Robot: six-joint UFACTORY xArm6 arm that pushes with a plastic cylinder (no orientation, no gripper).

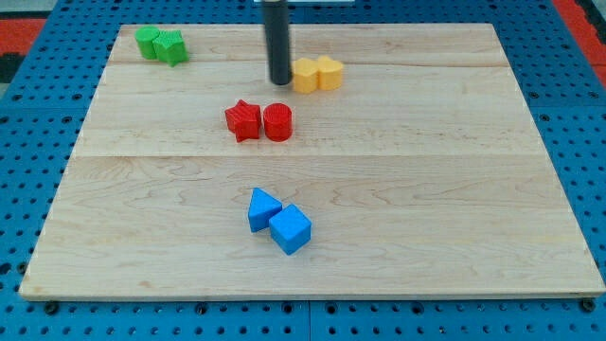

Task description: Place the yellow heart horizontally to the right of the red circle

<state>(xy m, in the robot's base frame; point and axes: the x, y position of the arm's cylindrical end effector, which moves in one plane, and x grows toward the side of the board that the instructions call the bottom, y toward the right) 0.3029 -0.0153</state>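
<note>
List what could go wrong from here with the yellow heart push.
My tip sits at the left edge of two touching yellow blocks, so a push may drag both along. From that side, a push likely drives them toward the view's right, not down beside the red circle.

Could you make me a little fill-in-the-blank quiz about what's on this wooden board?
1. My tip sits just to the view's ____ of the two yellow blocks.
2. The red circle touches a red ____.
3. The pair nearest the view's bottom is ____.

Missing words: left; star; blue
</note>
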